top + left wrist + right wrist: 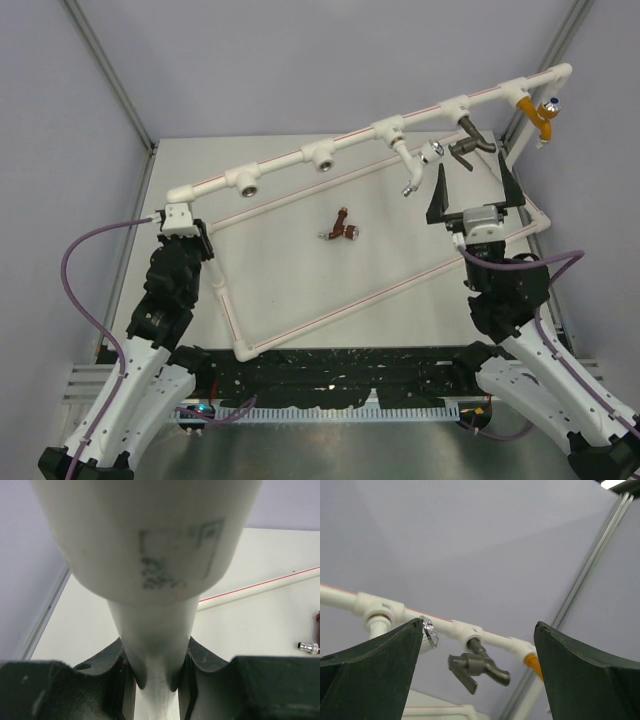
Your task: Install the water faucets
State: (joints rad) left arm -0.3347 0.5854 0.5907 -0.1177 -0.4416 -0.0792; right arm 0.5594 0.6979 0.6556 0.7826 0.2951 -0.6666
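Three faucets sit in the pipe: white faucet, grey faucet, orange faucet. One brown faucet lies on the table; two sockets remain unfilled. Right gripper, spread, hangs below the grey faucet; left gripper pinches the pipe.

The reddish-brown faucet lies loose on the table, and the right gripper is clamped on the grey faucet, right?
Not clamped: the right gripper stands open, clear of the grey faucet, as the right wrist view shows. The reddish-brown faucet is indeed loose.
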